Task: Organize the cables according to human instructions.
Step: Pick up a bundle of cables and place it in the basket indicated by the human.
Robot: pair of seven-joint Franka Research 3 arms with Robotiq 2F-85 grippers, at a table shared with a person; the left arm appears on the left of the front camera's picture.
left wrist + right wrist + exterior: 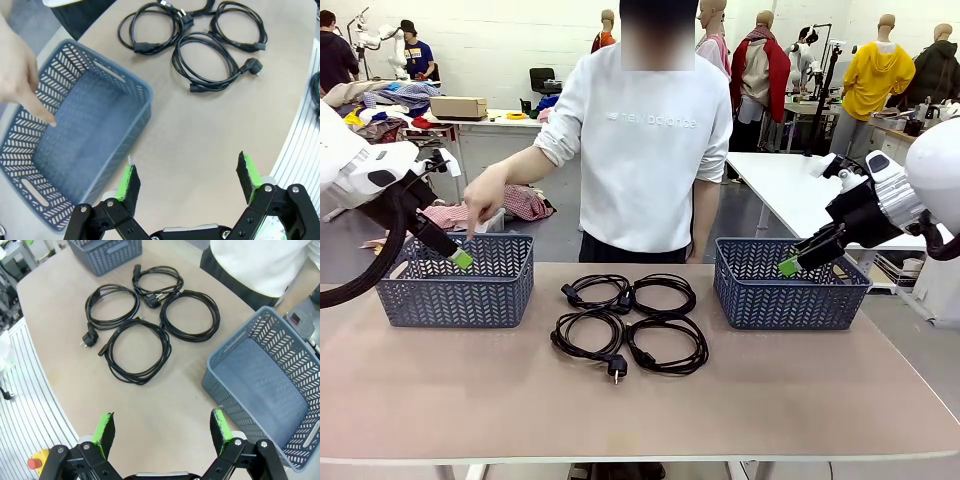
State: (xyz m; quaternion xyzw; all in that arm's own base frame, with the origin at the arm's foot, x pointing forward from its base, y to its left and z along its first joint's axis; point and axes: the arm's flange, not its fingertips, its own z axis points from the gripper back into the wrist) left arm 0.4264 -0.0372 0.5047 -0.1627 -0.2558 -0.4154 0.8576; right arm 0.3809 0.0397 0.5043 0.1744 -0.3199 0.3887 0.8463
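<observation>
Left gripper (187, 177): jaws spread wide with nothing between the green pads. It hangs above bare table at the bottom of its wrist view.
Right gripper (162, 429): just as wide and just as empty, held over bare table at the bottom of its own wrist view.
Left basket (455, 290): a blue slatted bin at the left of the front view, right beside the left gripper. Its floor is bare.
Right basket (790, 300): the matching bin at the right of the front view, with the right gripper seen across its opening. There is nothing in it either.
Person's hand (485, 195): in the upper left of the front view, one finger aimed down into the left basket. I read that as the instruction for where a cable should go.
Cables (624, 297): four black coils lie in a square cluster on the table (640, 410), at the middle of the front view between the two baskets. Neighbouring coils touch or overlap, and one plug sticks out toward the bottom of the frame.
Progress: by my reckoning the task is barely begun. No cable is gripped or binned, so all four are left to pick up and place.
</observation>
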